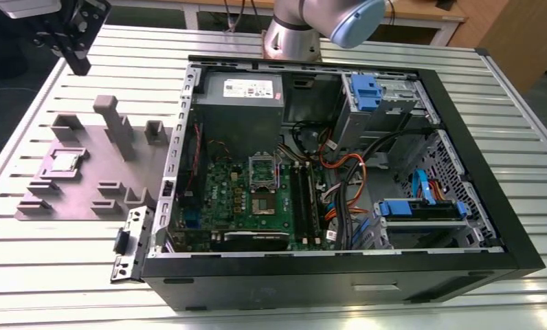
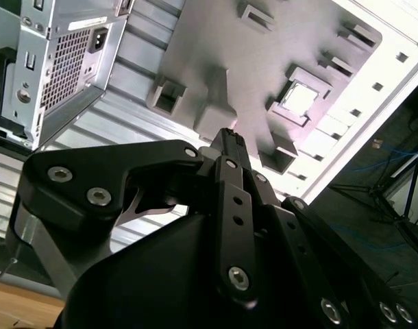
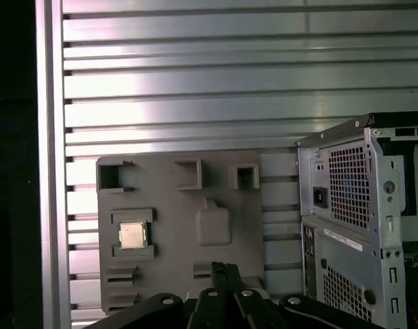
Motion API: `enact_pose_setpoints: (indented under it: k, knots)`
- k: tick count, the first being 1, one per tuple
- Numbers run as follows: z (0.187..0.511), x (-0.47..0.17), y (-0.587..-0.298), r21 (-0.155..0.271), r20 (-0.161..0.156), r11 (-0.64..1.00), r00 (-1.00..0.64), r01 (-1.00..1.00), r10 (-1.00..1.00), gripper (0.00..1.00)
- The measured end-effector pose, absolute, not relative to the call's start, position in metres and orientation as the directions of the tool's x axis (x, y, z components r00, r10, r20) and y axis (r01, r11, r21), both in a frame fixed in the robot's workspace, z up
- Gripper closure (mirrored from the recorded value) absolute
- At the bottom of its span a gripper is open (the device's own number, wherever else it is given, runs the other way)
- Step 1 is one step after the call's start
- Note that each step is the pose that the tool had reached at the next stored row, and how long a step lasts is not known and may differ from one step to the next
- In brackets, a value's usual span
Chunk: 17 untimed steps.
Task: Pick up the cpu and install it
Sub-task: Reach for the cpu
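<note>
**Chip Sitting in Its Holder While Gripper Is Held Aloft**

The cpu (image 1: 65,161), a small square chip with a silver top, is being cradled flat in a square pocket of a grey holder plate (image 1: 81,199), towards the exterior view's left. In the first wrist view the cpu (image 3: 132,234) is being shown seated in that same pocket, with the plate's other pockets standing around it. The plate is being carried by a ribbed metal table (image 1: 62,275), just beside an opened black computer case (image 1: 347,292) that is lying on its side towards the exterior view's right. The gripper (image 1: 78,65) is being held up in the air, clear of the plate and well apart from the cpu. Its fingers (image 2: 229,178) are being pressed together, with nothing pinched between them. Inside the case, a green circuit board (image 1: 255,206) is being left exposed, with a grey box (image 1: 241,103) lying beyond it and blue-fronted drive bays (image 1: 420,210) beside it.
</note>
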<state>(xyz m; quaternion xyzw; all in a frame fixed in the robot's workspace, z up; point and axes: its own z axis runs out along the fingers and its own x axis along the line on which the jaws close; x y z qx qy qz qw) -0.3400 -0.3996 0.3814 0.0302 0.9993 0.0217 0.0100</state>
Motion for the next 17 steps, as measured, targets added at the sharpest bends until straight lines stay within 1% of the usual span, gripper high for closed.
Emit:
enact_pose_setpoints:
  k: [17]
  knots:
    - [0.375, -0.353, -0.400, 0.044, -0.016, 0.997, -0.998, 0.060, 0.061, 0.89]
